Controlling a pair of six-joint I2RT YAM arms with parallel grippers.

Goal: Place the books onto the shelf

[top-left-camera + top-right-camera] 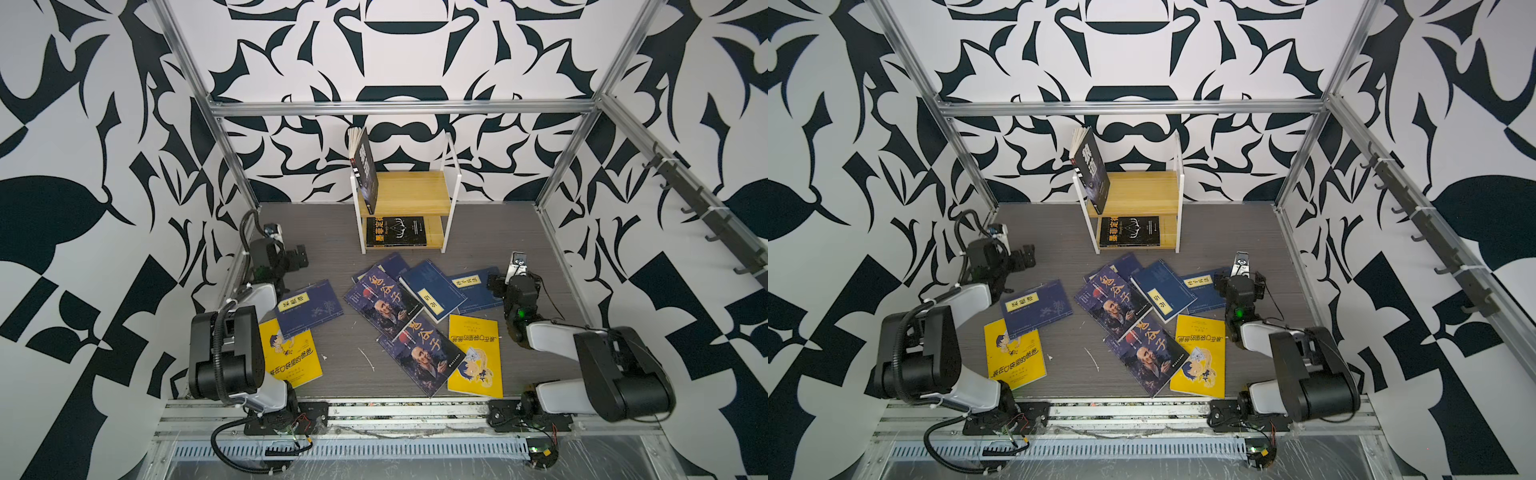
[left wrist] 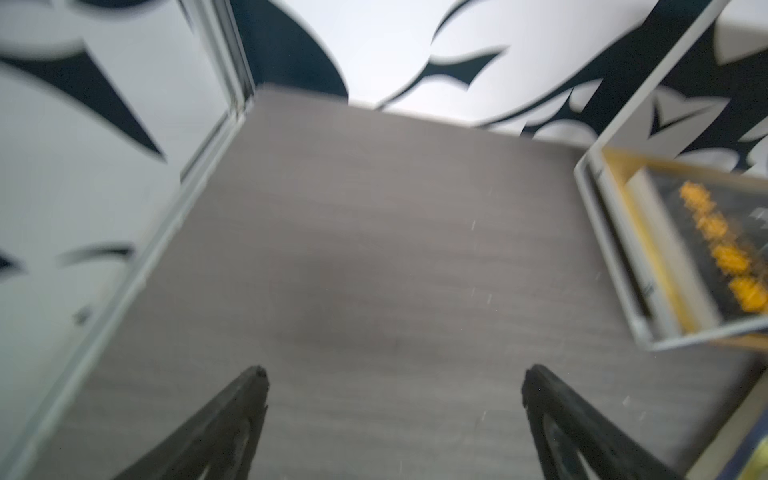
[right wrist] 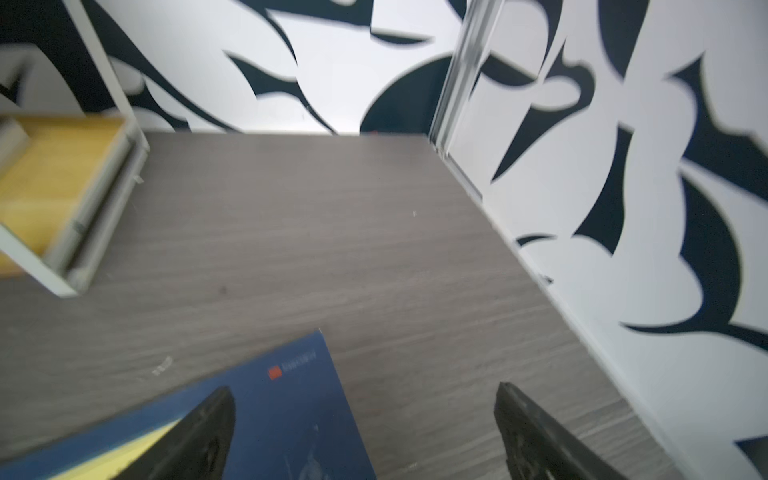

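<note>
The shelf (image 1: 415,193) (image 1: 1142,193) stands at the back middle of the grey table. In both top views several books lie flat in front of it. They include a navy one with a yellow label (image 1: 309,309), a yellow cartoon one (image 1: 291,355) partly under it, two portrait ones (image 1: 382,303) (image 1: 424,359), navy ones (image 1: 430,291) (image 1: 473,289) and a second yellow one (image 1: 476,357). My left gripper (image 2: 392,370) (image 1: 286,253) is open over bare table, left of the shelf. My right gripper (image 3: 365,390) (image 1: 515,276) is open above the corner of a navy book (image 3: 286,415), holding nothing.
A dark book (image 1: 365,174) leans upright on the shelf's top board. A black book with yellow title characters (image 1: 395,230) (image 2: 715,249) lies on the lower board. Aluminium frame posts (image 1: 232,158) and patterned walls close in the table on three sides.
</note>
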